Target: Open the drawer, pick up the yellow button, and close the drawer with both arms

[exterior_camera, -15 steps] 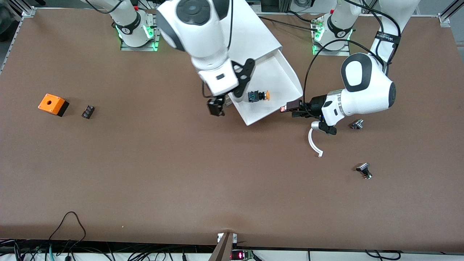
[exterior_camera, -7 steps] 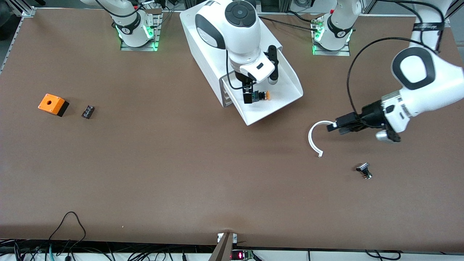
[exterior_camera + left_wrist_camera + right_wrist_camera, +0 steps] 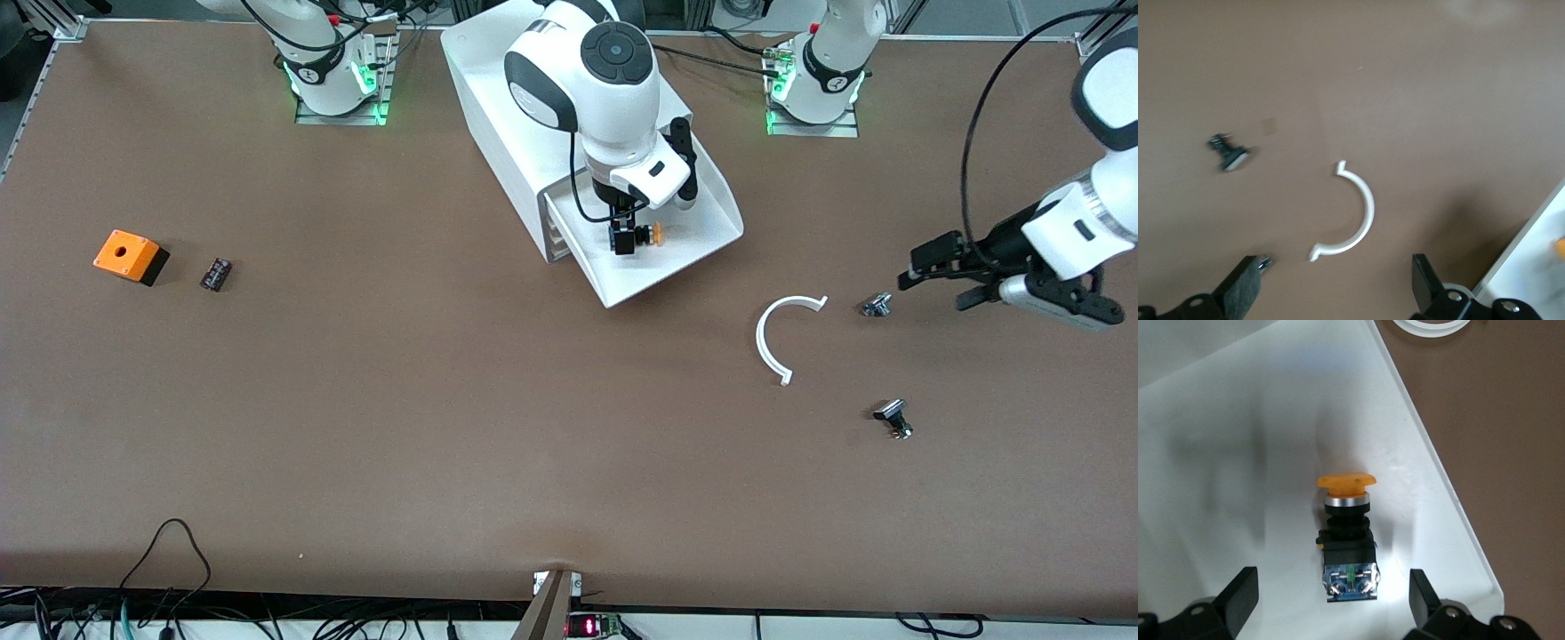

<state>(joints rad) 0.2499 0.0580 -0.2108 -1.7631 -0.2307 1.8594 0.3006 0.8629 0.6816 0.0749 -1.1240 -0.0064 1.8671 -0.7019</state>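
The drawer [image 3: 662, 240] is pulled out of the white cabinet [image 3: 507, 116] and is lying open, so its contents are exposed from above. The button [image 3: 1346, 537] is lying on its side on the drawer floor, orange cap pointing toward the left arm's end of the table, body toward the cabinet.

The right gripper [image 3: 625, 233] is being held directly over the button, fingers spread wide with one finger on each side of the black-and-bluish body: evidently being lined up for a pinch across the body, not the cap. No contact is visible yet.

The left gripper [image 3: 933, 267] is high over the table near the left arm's end, fingers spread, nothing in them. It is moving clear of the drawer, probably so the right arm's reach is not blocked. A white curved piece [image 3: 812, 303] and a small metal part [image 3: 877, 305] are lying on the table near it; another small part [image 3: 893, 418] is lying nearer the front camera.
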